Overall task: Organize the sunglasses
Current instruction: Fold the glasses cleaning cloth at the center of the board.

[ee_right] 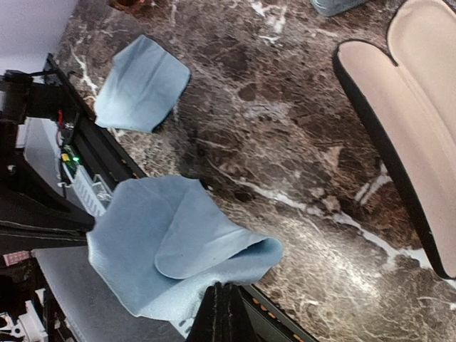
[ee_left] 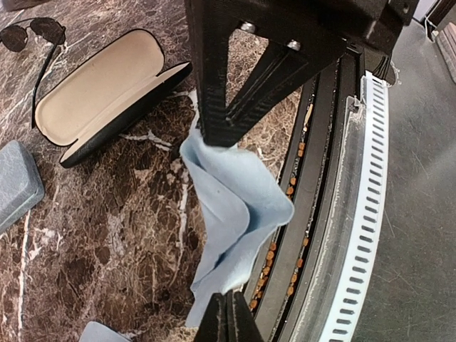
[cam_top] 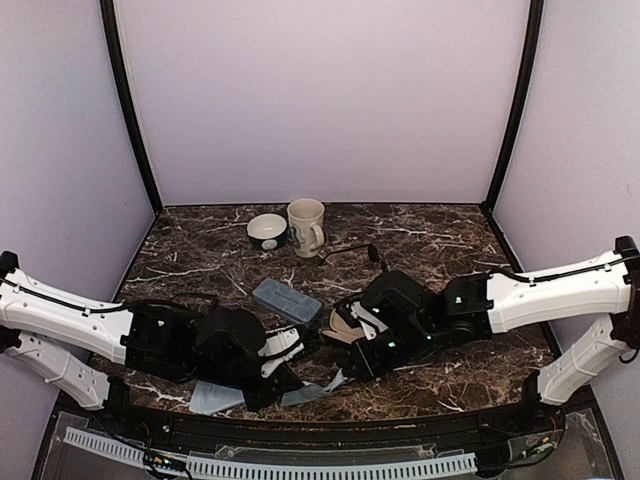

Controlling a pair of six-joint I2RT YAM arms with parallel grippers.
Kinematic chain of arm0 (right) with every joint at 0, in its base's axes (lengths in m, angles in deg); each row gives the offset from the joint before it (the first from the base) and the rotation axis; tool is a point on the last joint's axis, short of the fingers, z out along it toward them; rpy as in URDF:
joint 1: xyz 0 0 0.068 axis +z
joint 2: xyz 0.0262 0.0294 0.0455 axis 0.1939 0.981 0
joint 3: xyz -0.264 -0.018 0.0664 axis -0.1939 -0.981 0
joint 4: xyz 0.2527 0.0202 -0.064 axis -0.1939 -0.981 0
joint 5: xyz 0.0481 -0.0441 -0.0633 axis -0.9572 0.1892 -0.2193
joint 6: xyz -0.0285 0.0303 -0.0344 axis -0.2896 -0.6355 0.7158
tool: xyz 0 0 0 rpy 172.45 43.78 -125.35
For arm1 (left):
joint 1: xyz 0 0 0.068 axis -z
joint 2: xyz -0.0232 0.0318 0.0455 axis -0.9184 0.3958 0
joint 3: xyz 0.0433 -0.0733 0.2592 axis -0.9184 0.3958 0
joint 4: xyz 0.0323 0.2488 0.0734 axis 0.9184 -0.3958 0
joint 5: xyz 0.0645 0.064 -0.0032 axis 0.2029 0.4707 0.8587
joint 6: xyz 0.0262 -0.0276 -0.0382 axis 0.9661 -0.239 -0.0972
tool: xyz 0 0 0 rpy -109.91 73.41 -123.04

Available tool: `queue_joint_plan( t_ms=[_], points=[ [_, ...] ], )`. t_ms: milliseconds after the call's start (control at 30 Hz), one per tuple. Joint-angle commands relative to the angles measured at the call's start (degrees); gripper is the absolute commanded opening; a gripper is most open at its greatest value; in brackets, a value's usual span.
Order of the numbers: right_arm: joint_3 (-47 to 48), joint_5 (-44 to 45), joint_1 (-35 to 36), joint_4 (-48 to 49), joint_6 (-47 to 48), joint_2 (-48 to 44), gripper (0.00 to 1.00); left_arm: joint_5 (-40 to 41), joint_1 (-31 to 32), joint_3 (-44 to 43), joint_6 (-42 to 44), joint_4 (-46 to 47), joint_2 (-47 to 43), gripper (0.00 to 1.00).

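Near front edge of desk (ee_left: 107, 235), left tool (ee_left: 228, 317), right tool (ee_right: 224, 306) both clamp blue cloth (ee_left: 235, 206), slung between them, likely for folding; open case (ee_left: 100, 85), sunglasses (ee_left: 32, 32) lie beyond.

A cream mug (cam_top: 306, 226) and a bowl (cam_top: 267, 230) are standing well behind the open black glasses case (ee_left: 107, 92). A grey-blue hard case (cam_top: 286, 301) is lying beside it, with a crumpled blue cloth (ee_right: 171, 246) and a flat blue cloth (ee_right: 141, 84) nearer the front.
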Motion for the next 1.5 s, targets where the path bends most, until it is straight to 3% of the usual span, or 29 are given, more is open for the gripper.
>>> queue_joint_plan(
  t_ms=[0, 200, 467, 667, 867, 1067, 1467],
  points=[
    [-3.5, -6.8, -2.6, 10.7, -2.1, -3.1, 0.0, 1.8, 0.2, -0.1, 2.2, 0.5, 0.3, 0.0],
    [-6.1, -11.7, -6.5, 15.7, -3.5, -5.0, 0.0, 8.7, -0.3, 1.0, 1.8, 1.7, 0.4, 0.0],
    [-5.3, -6.2, -8.7, 13.9, -5.6, -3.6, 0.0, 12.5, -4.1, 1.6, -3.1, 4.5, -2.5, 0.0],
    [-4.8, -2.3, -10.5, 12.7, -7.2, -3.8, 0.0, 7.4, -5.1, 4.4, 0.4, 9.2, -7.6, 0.0],
    [-5.3, -5.3, -11.5, 16.9, -8.1, -4.1, 0.0, -0.1, -5.1, 3.2, 4.5, 7.3, -4.3, 0.0],
    [-4.9, -13.0, -11.2, 19.8, -5.8, -2.0, 0.0, 1.2, -5.1, 1.5, 4.7, 7.6, -1.4, 0.0],
    [-5.8, -10.3, -8.7, 14.1, -4.9, -5.2, 0.0, 0.9, -4.8, 0.6, 0.0, 4.4, -2.7, 0.0]
  ],
)
